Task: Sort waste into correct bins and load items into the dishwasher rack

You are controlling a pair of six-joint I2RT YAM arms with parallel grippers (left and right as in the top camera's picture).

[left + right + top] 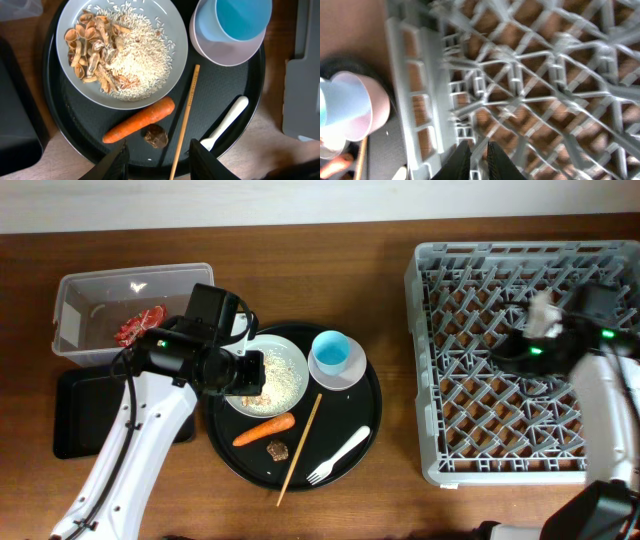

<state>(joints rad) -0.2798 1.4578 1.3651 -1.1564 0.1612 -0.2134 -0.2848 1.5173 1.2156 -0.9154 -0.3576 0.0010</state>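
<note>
On the round black tray, the white plate [297, 352] [177, 62] holds rice [285, 375] [137, 65] and brown scraps. In front of it lie the carrot [265, 429] [140, 120], a brown chunk [278, 449] [156, 136] and the white fork [340, 454] [225, 125]. The blue cup [333, 353] [240, 17] [342, 107] stands in the pinkish bowl [345, 377] [220, 55]. My left gripper [250, 372] [158, 146] hangs open over the white plate, empty. My right gripper [497, 352] [477, 144] is shut and empty above the grey dishwasher rack [520, 470] [415, 100]. The red wrapper [138, 326] lies in the clear tub [80, 290].
A wooden chopstick [300, 448] [186, 120] lies across the round tray [365, 415] and over its front edge. The shallow black tray [75, 415] sits in front of the clear tub, partly under my left arm. A small white blurred thing [543, 312] shows beside my right arm over the rack.
</note>
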